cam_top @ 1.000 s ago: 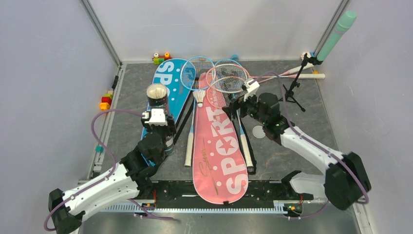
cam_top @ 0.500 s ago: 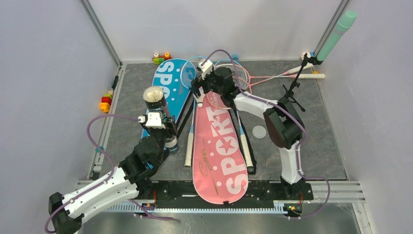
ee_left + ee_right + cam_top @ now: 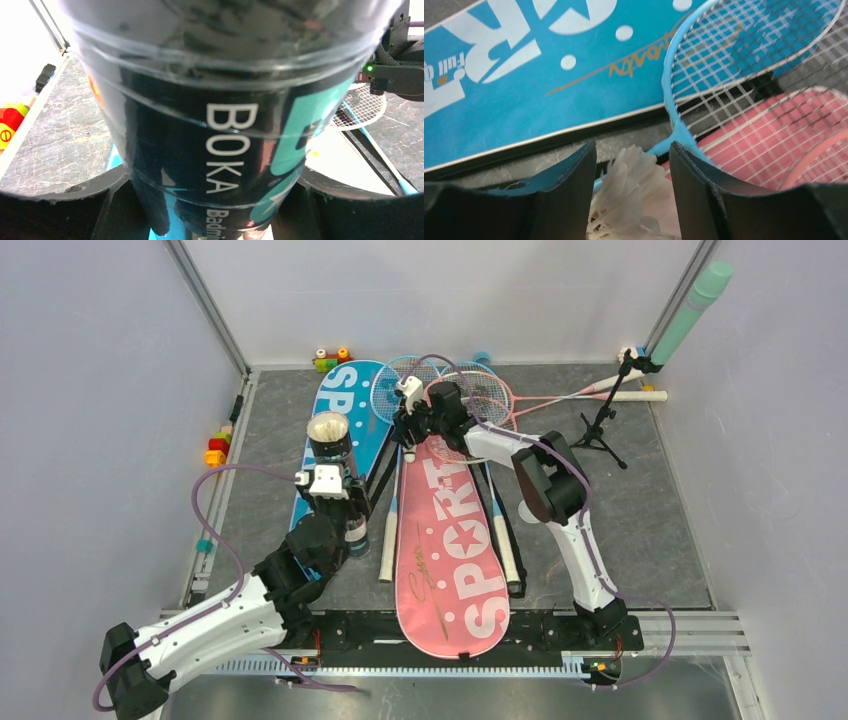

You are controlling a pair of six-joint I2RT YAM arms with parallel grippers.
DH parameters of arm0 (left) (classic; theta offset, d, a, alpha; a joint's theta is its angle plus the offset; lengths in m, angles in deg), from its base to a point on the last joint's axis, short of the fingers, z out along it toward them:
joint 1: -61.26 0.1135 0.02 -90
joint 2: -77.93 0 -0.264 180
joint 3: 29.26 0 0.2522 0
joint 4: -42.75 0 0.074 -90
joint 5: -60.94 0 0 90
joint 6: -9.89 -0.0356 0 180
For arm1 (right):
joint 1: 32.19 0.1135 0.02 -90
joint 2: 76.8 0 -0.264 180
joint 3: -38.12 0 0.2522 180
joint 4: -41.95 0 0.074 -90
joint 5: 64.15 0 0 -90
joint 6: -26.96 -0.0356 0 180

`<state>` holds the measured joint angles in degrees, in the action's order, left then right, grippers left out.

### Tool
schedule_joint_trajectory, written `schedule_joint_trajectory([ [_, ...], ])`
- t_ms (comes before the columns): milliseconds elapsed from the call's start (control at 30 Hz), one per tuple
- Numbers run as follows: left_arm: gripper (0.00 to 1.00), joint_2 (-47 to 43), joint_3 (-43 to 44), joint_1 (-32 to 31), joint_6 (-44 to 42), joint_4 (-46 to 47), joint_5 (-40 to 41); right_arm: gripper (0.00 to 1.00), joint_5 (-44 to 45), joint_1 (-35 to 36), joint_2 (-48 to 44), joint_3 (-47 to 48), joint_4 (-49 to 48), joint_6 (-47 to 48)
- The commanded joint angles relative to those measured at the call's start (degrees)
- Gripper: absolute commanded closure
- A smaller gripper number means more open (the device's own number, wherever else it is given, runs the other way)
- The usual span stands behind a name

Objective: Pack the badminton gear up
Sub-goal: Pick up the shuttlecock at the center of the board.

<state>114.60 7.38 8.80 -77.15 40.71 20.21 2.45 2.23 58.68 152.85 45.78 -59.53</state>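
Observation:
My left gripper (image 3: 344, 516) is shut on the dark cylindrical tube (image 3: 331, 448) well above its base and holds it upright over the blue SPORT bag (image 3: 352, 405). White shuttlecocks show in its open top. In the left wrist view the tube (image 3: 225, 125) fills the space between my fingers (image 3: 65, 205). My right gripper (image 3: 408, 436) reaches far forward to the gap between the two bags. In the right wrist view its fingers (image 3: 569, 185) press both sides of a white feather shuttlecock (image 3: 636, 195) lying on a blue racket's throat (image 3: 679, 132). The pink SPORT bag (image 3: 447, 540) lies in the centre.
Blue and pink racket heads (image 3: 470, 400) overlap at the back, with white handles (image 3: 388, 540) alongside the pink bag. A black tripod (image 3: 600, 430) holding a green cylinder (image 3: 690, 310) stands at the back right. Toy blocks sit at the back (image 3: 330, 360) and the left edge (image 3: 217, 445).
My right arm swung from centre right to the far centre and came down around the shuttlecock. My left arm shifted the tube slightly and set it more upright.

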Motion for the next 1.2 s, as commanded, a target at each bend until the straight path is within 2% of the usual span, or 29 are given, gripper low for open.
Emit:
schedule_joint_trajectory([
  [0,0.93,1.7,-0.4,-0.1,2.8,-2.1,-1.5,0.40,-1.4,0.1,-6.4,-3.9,-0.2,0.5],
  [67,0.93,1.7,-0.4,-0.1,2.8,-2.0,-1.5,0.43,-0.2,0.1,-8.0,-6.8,-0.6,0.6],
  [167,0.93,1.8,-0.4,0.0,2.9,-2.0,-1.6,0.56,1.7,0.1,-10.1,-10.1,-1.4,0.3],
  [233,0.93,1.8,-0.4,0.0,2.9,-2.0,-1.7,0.71,2.6,0.1,-11.7,-12.2,-2.3,-1.1],
  [367,0.93,1.8,-0.4,-0.1,2.9,-2.0,-1.7,0.86,2.1,0.1,-16.5,-16.8,-5.6,-3.4],
  [433,0.93,1.9,-0.4,-0.1,2.8,-2.0,-1.7,0.90,2.1,0.1,-19.6,-19.3,-6.8,-5.8],
  [633,0.93,2.1,-0.2,-0.1,2.4,-2.0,-4.2,0.93,2.3,0.1,-31.7,-29.2,-8.6,-6.8],
  [833,0.93,5.0,2.5,-0.1,-2.9,-1.9,-18.9,0.93,4.3,0.2,-53.0,-42.5,-11.8,-5.4],
  [1000,0.93,11.1,7.6,-0.1,-10.7,-3.8,-30.3,0.94,8.1,0.3,-72.7,-53.8,-17.8,-4.8],
  [1167,0.95,19.5,13.2,-0.1,-13.8,-5.1,-42.0,0.92,10.7,0.3,-83.7,-55.7,-18.6,-4.0],
])
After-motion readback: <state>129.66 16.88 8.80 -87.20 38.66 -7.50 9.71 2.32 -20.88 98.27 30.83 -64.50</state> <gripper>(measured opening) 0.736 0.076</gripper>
